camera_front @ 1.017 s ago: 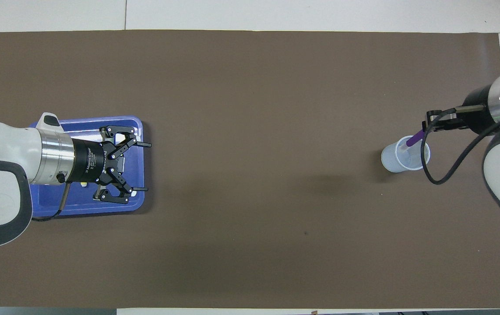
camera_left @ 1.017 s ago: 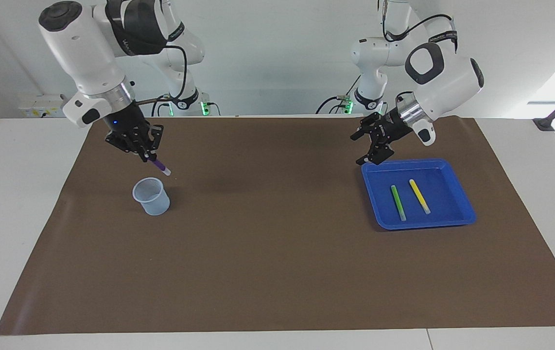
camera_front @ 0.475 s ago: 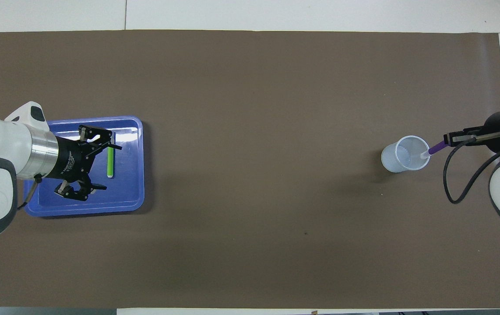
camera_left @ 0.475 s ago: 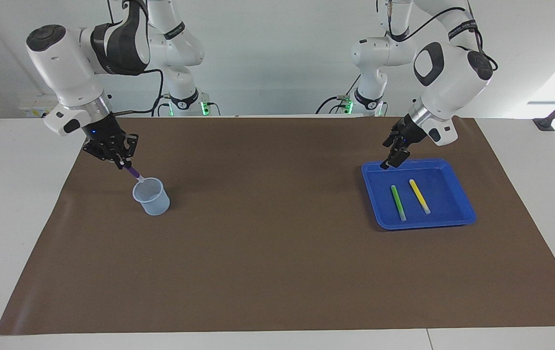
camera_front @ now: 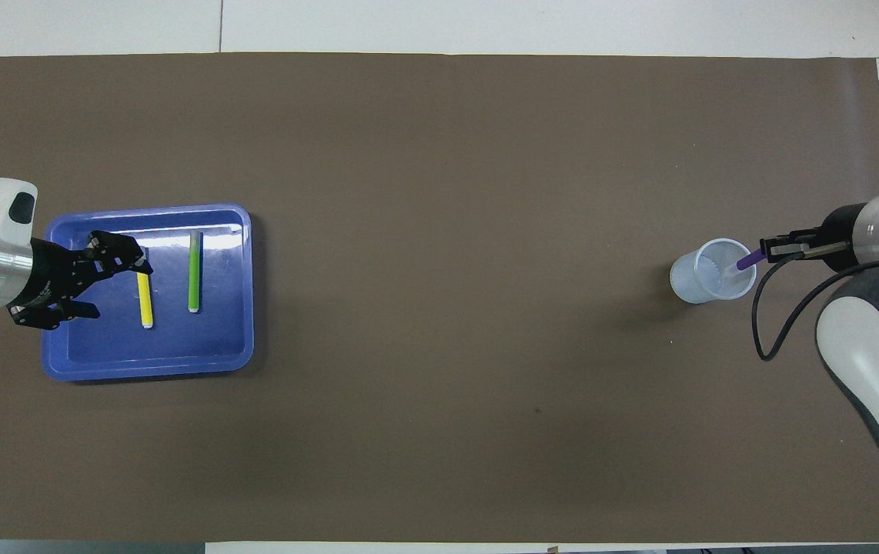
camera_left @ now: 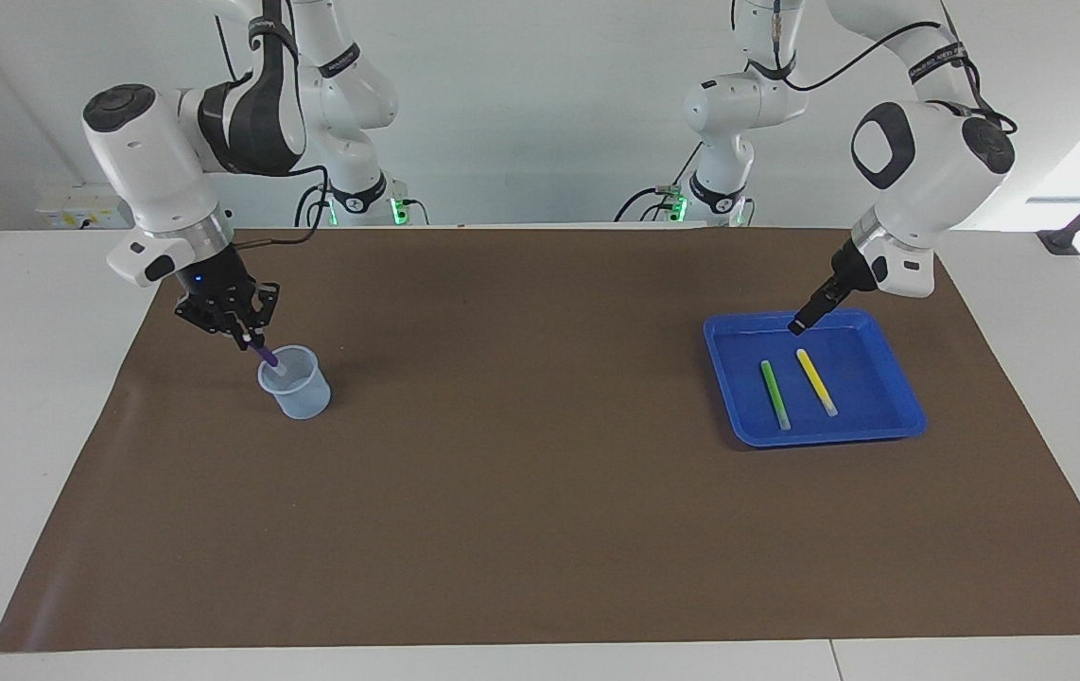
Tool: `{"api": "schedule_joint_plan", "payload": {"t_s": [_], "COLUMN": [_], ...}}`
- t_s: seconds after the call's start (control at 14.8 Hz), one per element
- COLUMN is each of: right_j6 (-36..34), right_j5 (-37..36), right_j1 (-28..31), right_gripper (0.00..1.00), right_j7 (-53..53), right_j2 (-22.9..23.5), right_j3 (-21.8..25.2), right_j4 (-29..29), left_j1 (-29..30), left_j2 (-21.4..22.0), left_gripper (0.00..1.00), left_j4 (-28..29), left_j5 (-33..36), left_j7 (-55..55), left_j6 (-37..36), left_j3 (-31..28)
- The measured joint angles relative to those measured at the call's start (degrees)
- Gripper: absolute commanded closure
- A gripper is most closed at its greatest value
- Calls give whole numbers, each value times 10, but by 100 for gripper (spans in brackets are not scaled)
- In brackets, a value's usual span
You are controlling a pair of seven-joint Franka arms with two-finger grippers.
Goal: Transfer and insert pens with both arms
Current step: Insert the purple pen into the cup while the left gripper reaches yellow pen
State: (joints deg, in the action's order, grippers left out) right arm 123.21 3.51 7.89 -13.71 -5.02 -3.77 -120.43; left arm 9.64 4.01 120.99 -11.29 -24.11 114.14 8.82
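The right gripper (camera_left: 247,337) pinches the purple pen (camera_left: 266,356), tip inside the cup (camera_left: 295,383). The left gripper (camera_front: 108,278), jaws spread, hangs over the blue tray (camera_front: 178,362), well apart from the cup.

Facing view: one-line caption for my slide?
Right gripper lowers the purple pen into the cup; left gripper hovers over the blue tray.

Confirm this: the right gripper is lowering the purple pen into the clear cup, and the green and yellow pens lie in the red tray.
One thing is wrong: the tray is blue, not red, as the facing view shows. The rest stands: the right gripper holds the purple pen at the clear cup, and the green pen and yellow pen lie in that tray.
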Motion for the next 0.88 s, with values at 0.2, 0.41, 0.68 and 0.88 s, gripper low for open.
{"api": "schedule_joint_plan", "payload": {"t_s": [0.2,0.41,0.68,0.88], "right_j6": [36,69,77,95], "right_j5": [0,0,0,0], "right_j1": [0,3,7,8], "right_gripper": [100,100,100,68], "right_j7": [0,0,0,0], "right_j2": [1,3,8,11], "right_j3": [0,1,1,1], "right_j4": [-26,-54,-63,-73], "left_j1": [12,12,14,14], "left_j2": [-40,-86,-138,-162], "left_gripper": [0,0,8,14], "left_j4": [1,1,0,0], "left_j5": [37,66,94,126], "left_j7": [105,185,252,257], "left_j6": [52,102,144,161], "left_j3": [0,2,1,2]}}
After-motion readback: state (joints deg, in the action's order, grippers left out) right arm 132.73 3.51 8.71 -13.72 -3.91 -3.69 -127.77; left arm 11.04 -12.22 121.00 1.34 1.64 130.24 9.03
